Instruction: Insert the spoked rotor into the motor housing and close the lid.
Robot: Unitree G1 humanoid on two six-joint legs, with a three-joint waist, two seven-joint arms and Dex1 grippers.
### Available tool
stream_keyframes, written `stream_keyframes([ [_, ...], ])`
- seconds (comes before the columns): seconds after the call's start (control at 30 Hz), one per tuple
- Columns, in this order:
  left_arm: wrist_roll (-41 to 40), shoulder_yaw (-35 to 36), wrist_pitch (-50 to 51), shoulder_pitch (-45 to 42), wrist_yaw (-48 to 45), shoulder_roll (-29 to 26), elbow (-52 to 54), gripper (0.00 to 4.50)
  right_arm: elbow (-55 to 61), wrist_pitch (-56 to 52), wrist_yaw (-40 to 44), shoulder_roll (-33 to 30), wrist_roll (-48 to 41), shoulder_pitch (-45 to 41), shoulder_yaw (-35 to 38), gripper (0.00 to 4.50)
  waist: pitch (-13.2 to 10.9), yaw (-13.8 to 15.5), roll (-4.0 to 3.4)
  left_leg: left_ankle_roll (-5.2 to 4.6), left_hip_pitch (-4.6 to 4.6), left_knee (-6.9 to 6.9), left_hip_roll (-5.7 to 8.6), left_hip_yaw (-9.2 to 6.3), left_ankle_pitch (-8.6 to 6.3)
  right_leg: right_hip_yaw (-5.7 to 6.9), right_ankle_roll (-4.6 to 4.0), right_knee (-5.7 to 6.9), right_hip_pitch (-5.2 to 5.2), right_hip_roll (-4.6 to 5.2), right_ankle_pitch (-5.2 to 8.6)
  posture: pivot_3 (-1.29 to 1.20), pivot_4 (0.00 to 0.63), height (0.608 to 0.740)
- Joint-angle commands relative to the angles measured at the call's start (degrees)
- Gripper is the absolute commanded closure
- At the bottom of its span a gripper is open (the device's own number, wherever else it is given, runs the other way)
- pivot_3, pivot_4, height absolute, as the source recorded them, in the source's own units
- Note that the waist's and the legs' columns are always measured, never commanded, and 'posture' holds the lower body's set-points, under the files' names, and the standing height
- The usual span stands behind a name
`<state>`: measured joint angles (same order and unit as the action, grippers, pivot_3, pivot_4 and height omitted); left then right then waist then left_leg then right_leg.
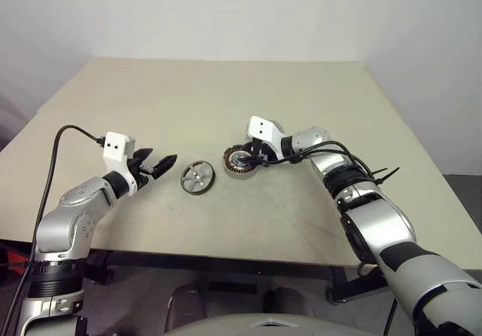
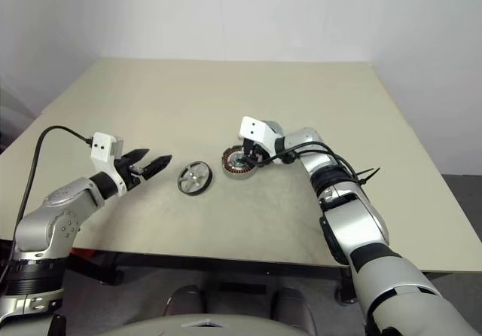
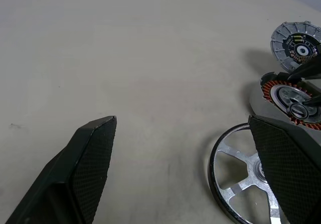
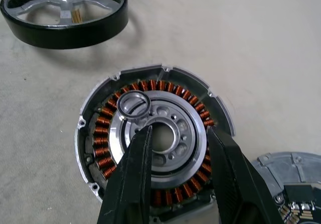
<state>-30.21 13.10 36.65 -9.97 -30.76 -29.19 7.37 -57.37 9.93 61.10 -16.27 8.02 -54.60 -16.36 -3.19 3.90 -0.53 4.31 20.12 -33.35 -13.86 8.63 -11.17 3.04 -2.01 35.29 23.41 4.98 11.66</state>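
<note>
The motor housing, a ring of copper coils on a silvery flanged plate, lies flat at the table's middle. A small loose metal ring rests on its inner rim. My right gripper hovers open over the motor housing's open centre, its fingertips close above the inner ring and holding nothing. Just beyond the motor housing sits the lid, ribbed and silvery with a dark hub and a green spot. The rotor, a spoked grey disc, lies left of the motor housing. My left gripper is open just left of the rotor.
The beige table stretches far back behind the parts. Its front edge runs just below both arms. A black cable loops from my left wrist, and another trails along my right forearm.
</note>
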Motion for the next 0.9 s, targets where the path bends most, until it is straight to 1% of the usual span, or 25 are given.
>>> stream_keyframes([
  [0.03,-0.23,0.83,-0.37,-0.38,0.06,-0.23,1.58,0.0,3.38,-0.16,0.66,-0.49,-1.65,-2.16,1.93,2.56,0.0,0.0,0.0,0.0,0.0,0.0,0.0,0.0,0.0,0.0,0.0,0.0,0.0,0.0,0.0,0.0,0.0,0.74],
  [0.2,-0.24,0.76,-0.42,-0.52,-0.05,-0.21,1.36,0.0,7.85,-1.85,1.46,0.35,-2.53,-0.95,1.83,2.56,0.0,-0.03,0.0,0.0,-0.01,0.0,0.0,0.0,0.0,0.0,0.0,0.02,0.0,-0.01,0.0,0.0,0.0,0.74],
  [0.37,-0.16,0.63,-0.45,-0.7,-0.08,-0.18,1.2,0.0,9.59,-3.29,0.6,1.89,-2.2,0.37,0.93,2.56,0.0,0.0,0.0,0.01,-0.02,0.0,0.0,0.0,0.01,0.0,0.0,0.04,0.0,0.0,0.0,0.0,0.0,0.74],
  [0.67,-0.16,0.9,-0.31,-0.48,0.04,-0.46,1.62,0.0,7.03,-3.29,-1.83,3.79,-0.63,1.12,0.07,2.56,0.0,0.02,0.01,0.03,-0.02,-0.01,0.0,-0.01,0.02,0.0,0.0,0.06,-0.01,0.0,0.0,0.0,0.0,0.74],
  [0.9,-0.14,1.0,-0.29,-0.56,0.07,-0.6,1.71,0.0,4.77,-2.12,-2.95,3.49,0.6,0.88,-0.15,2.56,0.01,0.02,0.01,0.05,-0.04,-0.01,0.0,-0.01,0.03,0.0,0.0,0.08,-0.01,0.0,0.0,0.0,0.0,0.74],
])
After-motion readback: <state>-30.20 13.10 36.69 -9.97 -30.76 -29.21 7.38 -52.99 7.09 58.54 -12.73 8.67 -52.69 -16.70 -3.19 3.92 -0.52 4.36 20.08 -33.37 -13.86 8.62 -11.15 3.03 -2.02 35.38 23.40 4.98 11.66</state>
